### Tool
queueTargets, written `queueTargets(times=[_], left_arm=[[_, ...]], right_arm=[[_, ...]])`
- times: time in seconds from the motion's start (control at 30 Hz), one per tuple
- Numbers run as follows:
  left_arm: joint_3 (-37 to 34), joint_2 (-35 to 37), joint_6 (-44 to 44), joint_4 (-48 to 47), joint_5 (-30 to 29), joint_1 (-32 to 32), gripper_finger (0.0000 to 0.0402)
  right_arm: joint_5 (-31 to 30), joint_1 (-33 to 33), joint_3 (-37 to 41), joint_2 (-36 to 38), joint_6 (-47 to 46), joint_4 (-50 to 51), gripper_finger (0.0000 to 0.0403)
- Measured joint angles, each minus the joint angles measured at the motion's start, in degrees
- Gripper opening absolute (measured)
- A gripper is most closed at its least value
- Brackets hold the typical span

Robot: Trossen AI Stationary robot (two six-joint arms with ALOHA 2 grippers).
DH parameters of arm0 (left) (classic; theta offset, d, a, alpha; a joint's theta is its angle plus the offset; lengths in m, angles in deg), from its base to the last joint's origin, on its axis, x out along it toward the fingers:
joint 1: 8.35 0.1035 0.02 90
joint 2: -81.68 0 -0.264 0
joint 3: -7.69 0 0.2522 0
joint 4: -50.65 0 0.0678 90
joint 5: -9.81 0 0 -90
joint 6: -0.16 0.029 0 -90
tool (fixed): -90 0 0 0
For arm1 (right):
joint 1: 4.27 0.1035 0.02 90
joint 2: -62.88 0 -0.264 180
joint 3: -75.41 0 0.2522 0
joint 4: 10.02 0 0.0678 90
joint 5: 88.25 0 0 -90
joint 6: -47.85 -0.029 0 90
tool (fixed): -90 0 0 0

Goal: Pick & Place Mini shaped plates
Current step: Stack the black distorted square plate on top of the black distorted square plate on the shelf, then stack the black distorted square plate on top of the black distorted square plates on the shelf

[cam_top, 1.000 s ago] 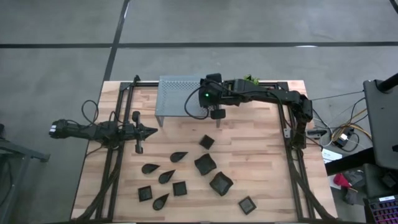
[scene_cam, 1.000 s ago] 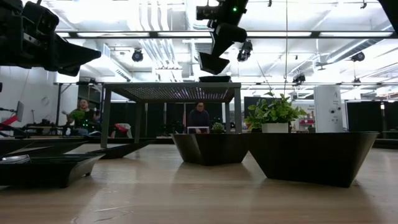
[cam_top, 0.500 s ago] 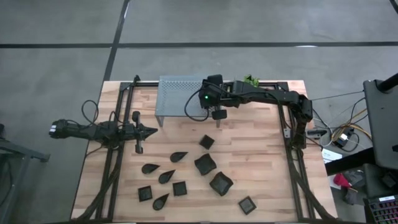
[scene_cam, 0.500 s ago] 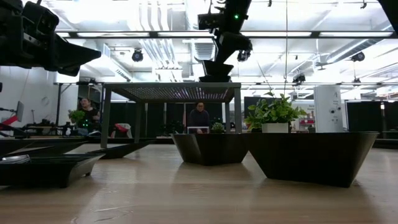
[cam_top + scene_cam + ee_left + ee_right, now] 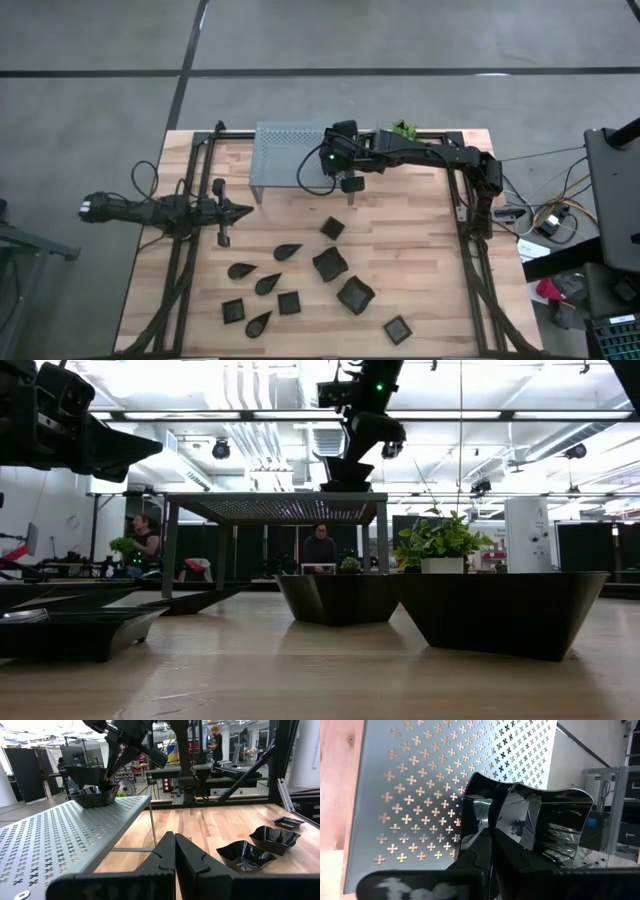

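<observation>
Right pincer [image 5: 492,837]; plate [image 5: 540,822] at shelf [image 5: 420,780] edge

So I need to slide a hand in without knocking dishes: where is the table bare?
Bare wood lies between the shelf and the nearest small plate, and along the right frame rail. It is crowded in the front middle, where the black plates cluster. The right gripper holds a dish on the shelf.

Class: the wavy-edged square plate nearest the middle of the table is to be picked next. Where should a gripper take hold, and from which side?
Grip the raised rim of the wavy-edged square plate from straight above, one finger inside and one outside the wall. It sits upright and open-topped, and its outward-sloping sides probably give a side grasp little purchase.
</observation>
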Motion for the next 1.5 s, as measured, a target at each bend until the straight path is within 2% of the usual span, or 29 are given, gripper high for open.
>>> queueTargets(times=[0.4, 0.8, 1.0, 1.5], left_arm=[[0.0, 0.0, 0.0, 0.01, 0.01, 0.0, 0.0], [0.0, 0.0, 0.0, 0.01, 0.01, 0.0, 0.0], [0.0, 0.0, 0.0, 0.02, 0.0, -0.01, 0.0], [0.0, 0.0, 0.0, 0.02, 0.0, -0.02, 0.0]], right_arm=[[0.02, 0.0, 0.03, -0.02, -0.26, -0.64, 0.0013], [-1.33, -0.04, 0.03, -0.02, -0.61, -0.98, 0.0094], [-1.39, -0.02, 0.03, -0.02, -0.8, -1.03, 0.0119], [-1.44, 2.27, 0.03, -0.02, -3.82, -1.03, 0.0125]])
